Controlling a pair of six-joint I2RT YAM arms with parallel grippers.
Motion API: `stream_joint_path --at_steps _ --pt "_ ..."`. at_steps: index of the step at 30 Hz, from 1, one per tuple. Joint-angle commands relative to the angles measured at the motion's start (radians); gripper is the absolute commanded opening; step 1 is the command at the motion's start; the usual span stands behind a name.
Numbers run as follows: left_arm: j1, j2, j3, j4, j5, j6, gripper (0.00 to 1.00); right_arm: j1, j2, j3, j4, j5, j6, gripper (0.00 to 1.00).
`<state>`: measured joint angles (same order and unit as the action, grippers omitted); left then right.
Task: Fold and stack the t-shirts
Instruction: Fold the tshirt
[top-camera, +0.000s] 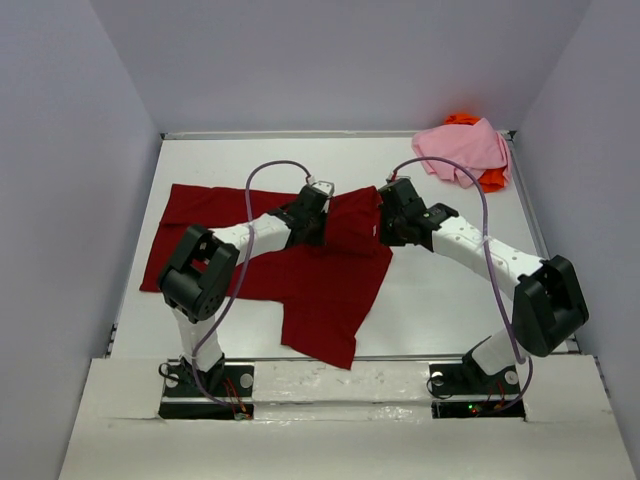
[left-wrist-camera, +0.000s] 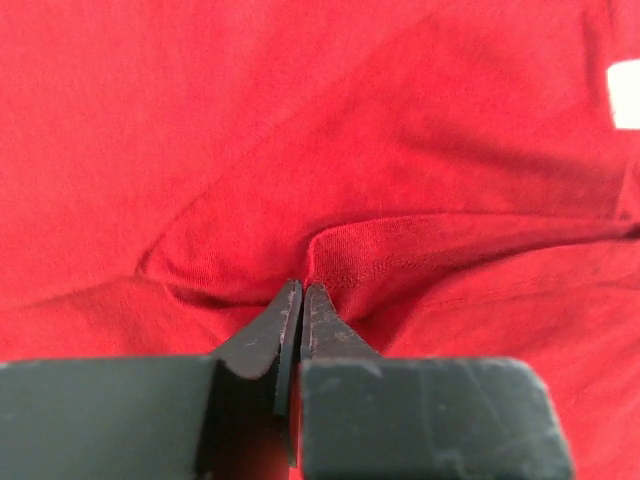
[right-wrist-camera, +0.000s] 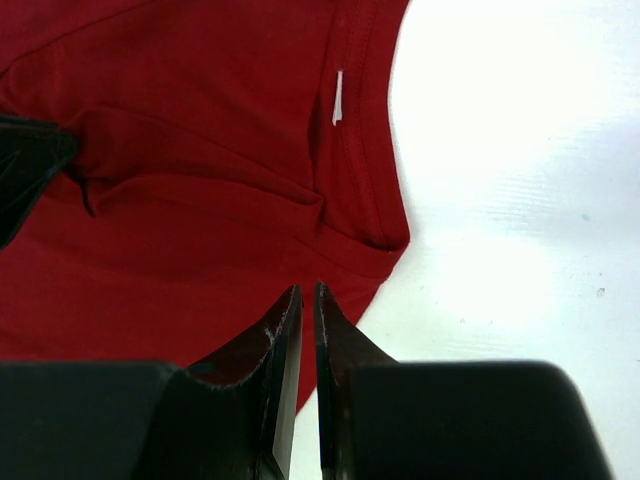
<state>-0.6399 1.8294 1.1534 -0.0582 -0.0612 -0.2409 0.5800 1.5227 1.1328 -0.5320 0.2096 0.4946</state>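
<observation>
The dark red t-shirt (top-camera: 300, 280) lies spread across the middle of the table, with one part lifted and folded over between the two grippers. My left gripper (top-camera: 318, 215) is shut on a pinched fold of this shirt (left-wrist-camera: 330, 255), which fills the left wrist view. My right gripper (top-camera: 385, 222) is at the shirt's right edge (right-wrist-camera: 350, 230), its jaws nearly together above the cloth. The left fingertip (right-wrist-camera: 30, 170) shows at the left of the right wrist view. The light pink t-shirt (top-camera: 462, 148) lies crumpled at the far right corner on top of the bright orange t-shirt (top-camera: 492, 180).
White table top (top-camera: 450, 300) with a raised rim, enclosed by grey walls on three sides. Purple cables loop above both arms. A small white label (right-wrist-camera: 338, 98) is sewn inside the red shirt.
</observation>
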Motion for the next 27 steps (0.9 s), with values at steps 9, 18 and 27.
stream_joint_path --at_steps 9,18,27 --pt "-0.004 -0.173 -0.136 -0.055 0.032 -0.029 0.12 0.004 0.004 -0.005 0.027 -0.013 0.024 0.15" --pt "-0.004 -0.306 -0.172 -0.098 0.057 -0.028 0.75 0.004 0.100 0.054 0.050 -0.102 0.039 0.15" --pt "0.046 -0.364 -0.089 -0.137 -0.124 -0.083 0.82 0.004 0.218 0.107 0.138 -0.124 0.029 0.04"
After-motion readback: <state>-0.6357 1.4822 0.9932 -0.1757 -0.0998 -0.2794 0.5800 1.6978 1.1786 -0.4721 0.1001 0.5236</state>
